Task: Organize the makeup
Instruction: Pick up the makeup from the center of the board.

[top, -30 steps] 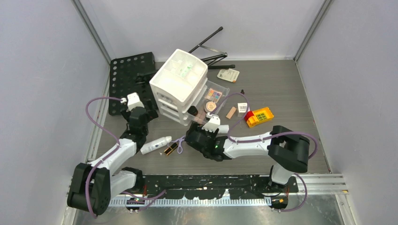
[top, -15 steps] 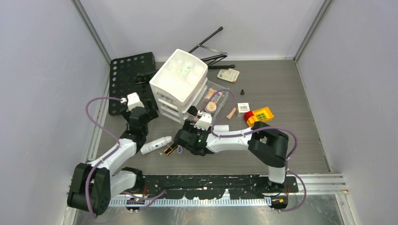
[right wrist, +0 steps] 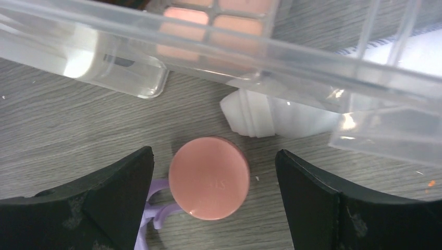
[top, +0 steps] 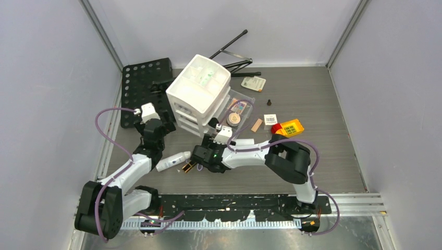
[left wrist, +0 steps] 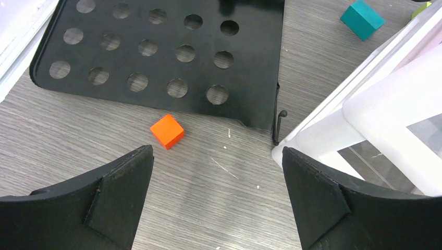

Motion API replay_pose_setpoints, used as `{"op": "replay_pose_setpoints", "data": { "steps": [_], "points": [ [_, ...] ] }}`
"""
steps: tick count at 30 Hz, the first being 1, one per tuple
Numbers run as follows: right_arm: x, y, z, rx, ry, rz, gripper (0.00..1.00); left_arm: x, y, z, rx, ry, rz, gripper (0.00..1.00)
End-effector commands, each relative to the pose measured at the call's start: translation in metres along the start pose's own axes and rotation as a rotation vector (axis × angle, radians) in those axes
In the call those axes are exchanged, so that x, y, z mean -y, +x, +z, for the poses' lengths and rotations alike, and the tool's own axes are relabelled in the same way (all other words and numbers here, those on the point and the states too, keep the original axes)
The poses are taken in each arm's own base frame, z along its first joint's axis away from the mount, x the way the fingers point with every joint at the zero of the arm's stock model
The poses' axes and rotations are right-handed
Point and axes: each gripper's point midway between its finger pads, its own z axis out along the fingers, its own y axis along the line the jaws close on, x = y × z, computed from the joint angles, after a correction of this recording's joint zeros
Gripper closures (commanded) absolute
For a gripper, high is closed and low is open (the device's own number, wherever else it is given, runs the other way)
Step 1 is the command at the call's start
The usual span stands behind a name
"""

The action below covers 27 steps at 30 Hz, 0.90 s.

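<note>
My right gripper (right wrist: 213, 154) is spread wide low over the table, one finger on either side of a round pink compact (right wrist: 208, 178) and neither touching it (the compact lies flat, lid up). At 8 o'clock of the compact a purple plastic loop (right wrist: 155, 214) meets its edge. At 1 o'clock, just beside it, lies a white ribbed bottle end (right wrist: 271, 115). At 12 o'clock the clear drawer (right wrist: 260, 57) crosses my view, with a peach palette (right wrist: 237, 23) showing through its wall. From above, the white tube (top: 173, 161) and the black-gold lipstick (top: 189, 166) lie at 9 o'clock of that gripper, and the eyeshadow palette (top: 238, 107) sits in the clear drawer at 1 o'clock. My left gripper (left wrist: 216, 154) is spread too and holds nothing. An orange cube (left wrist: 167, 131) lies at 11 o'clock of it, just off the black perforated plate (left wrist: 156, 52), and the white drawer unit (left wrist: 396, 99) stands at 3 o'clock.
</note>
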Motion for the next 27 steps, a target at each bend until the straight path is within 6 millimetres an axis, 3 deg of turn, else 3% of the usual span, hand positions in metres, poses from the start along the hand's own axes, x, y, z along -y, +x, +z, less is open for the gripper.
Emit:
{"op": "replay_pose_setpoints", "data": {
  "steps": [1,6,16,23,27],
  "points": [
    [-0.012,-0.013,0.0,0.063,0.012,-0.011,0.09,0.007,-0.021,0.003,0.058,0.008,-0.043,0.04],
    [-0.011,-0.007,0.001,0.035,0.031,-0.049,0.13,0.007,-0.022,0.003,0.058,0.009,-0.044,0.04],
    [0.027,0.002,-0.002,-0.005,0.117,-0.111,0.2,0.008,-0.022,0.003,0.057,0.013,-0.044,0.04],
    [0.049,-0.012,-0.01,0.025,0.14,-0.11,0.26,0.009,-0.021,0.003,0.055,0.015,-0.044,0.04],
    [0.049,-0.016,-0.012,0.032,0.136,-0.117,0.31,0.009,-0.021,0.003,0.053,0.016,-0.043,0.04]
  ]
}}
